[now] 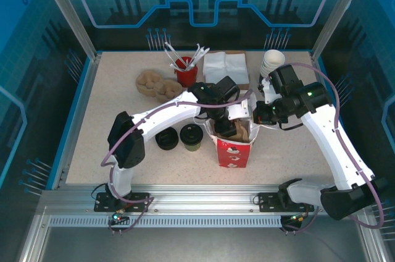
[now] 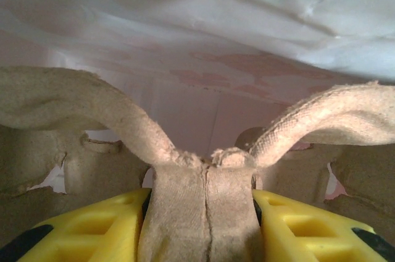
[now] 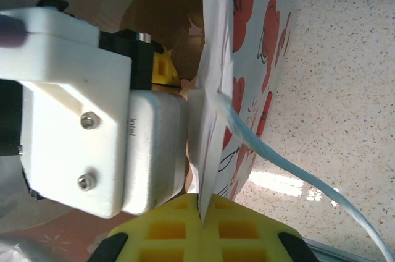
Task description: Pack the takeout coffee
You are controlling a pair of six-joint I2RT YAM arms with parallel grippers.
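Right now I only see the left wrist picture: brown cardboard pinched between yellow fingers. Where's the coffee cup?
Observer: The coffee cup stands on the table, just left of the paper bag, not in it.
Operator: Then where's that cardboard?
Observer: The cardboard tray and the left gripper holding it are down inside the bag's open top.
Operator: What holds the bag open?
Observer: The right gripper pinches the bag's rim from the right side.

Speckled beige bench (image 1: 92,126) is enclosed by blue patterned panels (image 1: 203,2) at frame top and sides; aluminium rail (image 1: 203,195) is seen along the bottom edge.
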